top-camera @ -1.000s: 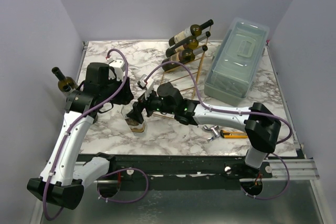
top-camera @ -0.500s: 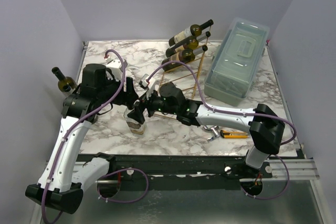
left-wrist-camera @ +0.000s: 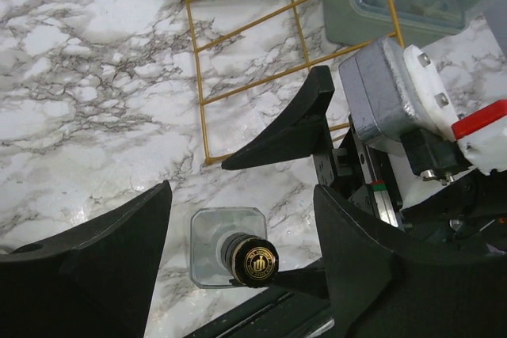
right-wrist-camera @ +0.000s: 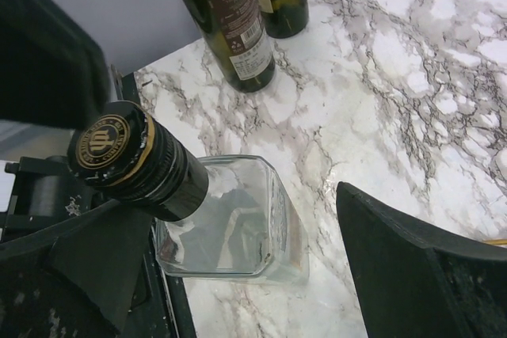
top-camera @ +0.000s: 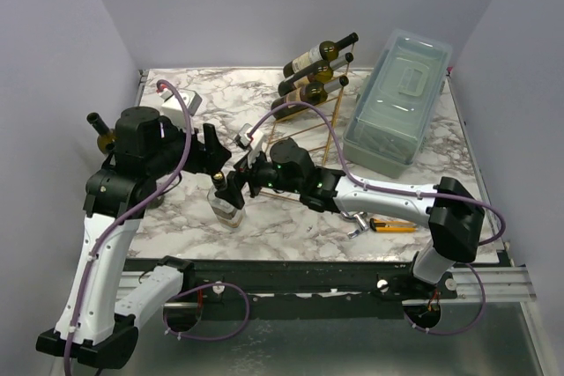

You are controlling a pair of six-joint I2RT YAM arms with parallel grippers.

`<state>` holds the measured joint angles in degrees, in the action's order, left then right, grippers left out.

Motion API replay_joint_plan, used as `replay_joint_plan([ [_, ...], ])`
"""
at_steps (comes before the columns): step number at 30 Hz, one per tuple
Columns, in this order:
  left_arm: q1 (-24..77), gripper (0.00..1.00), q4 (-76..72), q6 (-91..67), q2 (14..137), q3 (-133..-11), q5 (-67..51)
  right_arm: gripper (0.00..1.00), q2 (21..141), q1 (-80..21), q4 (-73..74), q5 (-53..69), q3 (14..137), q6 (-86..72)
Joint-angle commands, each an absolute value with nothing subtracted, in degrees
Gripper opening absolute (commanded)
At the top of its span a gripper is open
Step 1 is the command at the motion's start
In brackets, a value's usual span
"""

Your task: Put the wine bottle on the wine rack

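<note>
Pale lilac walls close around a marble table point(top-camera: 441, 178). At its far edge stands the wine rack point(top-camera: 310, 125), a slanted frame of gold wire, with three dark bottles point(top-camera: 314, 72) lying on its upper rungs, their necks pointing right. Just to the right of the rack sits a blue-grey plastic box point(top-camera: 397, 99) with its lid on.

The clear bottle point(top-camera: 225, 207), square with a black cap, stands upright on the marble in front of the rack and apart from it, near the left side of the table. The left gripper point(left-wrist-camera: 242, 191) hangs above it with its jaws wide apart; in the left wrist view the cap shows between the two fingers and below them. The right gripper point(right-wrist-camera: 245, 199) reaches in from the right at neck height, its jaws also spread wide. One finger lies just beside the neck, and whether it touches I cannot tell. The other finger is well clear of the glass.

Two more dark wine bottles point(right-wrist-camera: 230, 21) stand upright by the left wall. A yellow knife point(top-camera: 392, 225) lies near the front edge, under the right arm.
</note>
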<state>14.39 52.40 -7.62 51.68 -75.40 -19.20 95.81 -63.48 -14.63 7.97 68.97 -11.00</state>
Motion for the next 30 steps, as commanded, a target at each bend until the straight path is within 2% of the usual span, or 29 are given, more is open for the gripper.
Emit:
replay_joint_plan([
  [1,14.8,0.74,52.0,-9.5,50.3,-79.4,-18.6,1.0,93.6,-64.5,-13.6,6.9,70.9,-11.4],
  [4,14.8,0.77,52.4,-10.8,49.4,-81.7,-13.3,1.0,93.4,-65.1,-13.5,7.2,71.8,-11.5],
  [8,14.8,0.83,53.6,-14.2,48.1,-84.6,1.8,0.99,93.7,-66.0,-13.4,6.7,73.2,-12.7],
  [12,14.8,0.86,55.1,-15.2,46.7,-86.8,10.5,0.94,94.7,-66.9,-11.3,2.4,75.6,-15.0],
  [17,14.8,0.87,55.3,-15.4,44.8,-87.7,14.0,0.91,96.0,-68.3,-6.7,-8.0,78.5,-16.9],
  [27,14.7,0.87,55.3,-15.5,44.2,-87.4,15.7,0.9,98.6,-72.1,-2.3,-15.4,82.8,-14.0],
  [30,14.8,0.87,55.3,-15.5,44.1,-87.5,16.2,0.85,99.9,-73.3,-0.6,-19.8,84.3,-13.0],
])
